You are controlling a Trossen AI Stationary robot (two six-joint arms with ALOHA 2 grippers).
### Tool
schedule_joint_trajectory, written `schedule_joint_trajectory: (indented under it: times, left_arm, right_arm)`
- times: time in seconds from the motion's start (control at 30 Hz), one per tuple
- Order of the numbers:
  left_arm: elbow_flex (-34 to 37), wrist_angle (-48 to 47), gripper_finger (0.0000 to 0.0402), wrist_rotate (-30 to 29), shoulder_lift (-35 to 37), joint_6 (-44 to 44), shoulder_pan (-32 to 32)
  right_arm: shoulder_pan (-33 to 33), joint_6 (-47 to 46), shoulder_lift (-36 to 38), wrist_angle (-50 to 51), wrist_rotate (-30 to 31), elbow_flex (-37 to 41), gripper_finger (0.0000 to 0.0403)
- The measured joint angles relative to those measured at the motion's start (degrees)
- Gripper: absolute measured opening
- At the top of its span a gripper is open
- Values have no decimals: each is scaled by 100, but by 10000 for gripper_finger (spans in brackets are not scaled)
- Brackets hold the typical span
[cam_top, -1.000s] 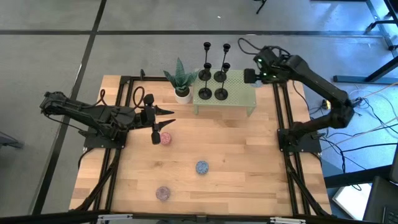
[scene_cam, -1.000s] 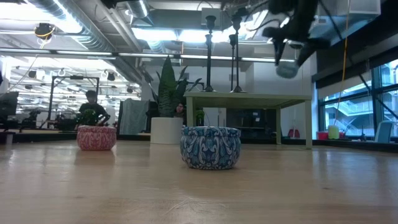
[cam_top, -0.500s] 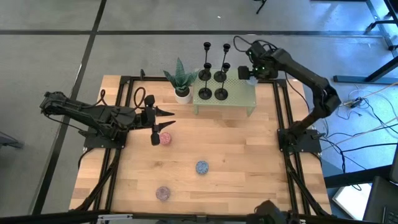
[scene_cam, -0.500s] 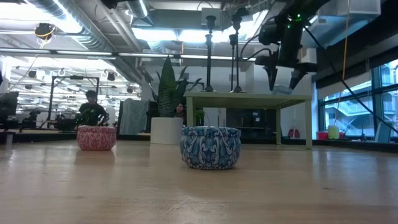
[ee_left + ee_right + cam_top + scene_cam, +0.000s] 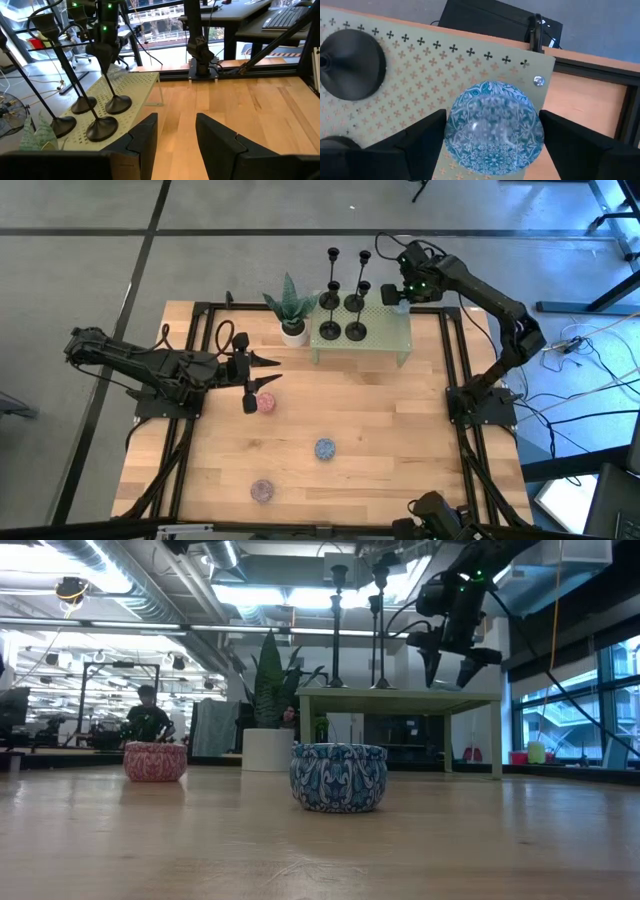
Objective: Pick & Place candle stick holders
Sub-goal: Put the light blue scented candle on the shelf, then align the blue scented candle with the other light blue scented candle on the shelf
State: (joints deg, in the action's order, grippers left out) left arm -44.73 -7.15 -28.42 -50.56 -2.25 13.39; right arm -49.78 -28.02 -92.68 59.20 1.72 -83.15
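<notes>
Four black candle stick holders (image 5: 342, 316) stand by their round bases on a green perforated stand (image 5: 385, 335) at the table's far edge; their bases also show in the left wrist view (image 5: 102, 129). My right gripper (image 5: 400, 295) points down over the stand's far right corner. Its fingers are open on either side of a light blue patterned tin (image 5: 492, 127), which sits on the stand's top. One holder base (image 5: 352, 65) stands beside it. My left gripper (image 5: 268, 370) waits open and empty at the left, near a red tin (image 5: 266, 403). My right gripper comes at the light blue tin from above, one finger (image 5: 415, 145) on each side of its round wall. The tin rests on the stand's perforated top. Whether the fingers touch the tin, I cannot tell.
A spiky green plant in a white pot (image 5: 291, 315) stands left of the stand. A blue tin (image 5: 325, 448) and a purple tin (image 5: 262, 491) sit on the bare wood nearer the front. People and desks show in the room beyond the table.
My right gripper has gone toward the table's left edge and down, carrying the light blue tin from above the stand's right end to its far right corner. The tin, earlier hanging clear in the fingers, now sits on the stand's top.
</notes>
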Motion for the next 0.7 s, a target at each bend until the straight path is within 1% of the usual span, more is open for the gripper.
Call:
schedule_joint_trajectory:
  times: [0.17, 0.47, 0.57, 0.7]
  left_arm:
    - [0, -35, 130, 0, 1, 1, 0]
    - [0, -38, 130, -2, -1, -1, 0]
    - [0, -38, 130, -2, 1, -1, 0]
    - [0, -38, 130, -2, 0, 0, 1]
  right_arm:
    - [1, 20, -11, 33, 0, 0, 339]
    - [2, 319, -11, 76, 15, -58, 343]
    - [2, 319, -11, 206, 15, -297, 343]
    - [2, 392, -11, 711, 15, -867, 344]
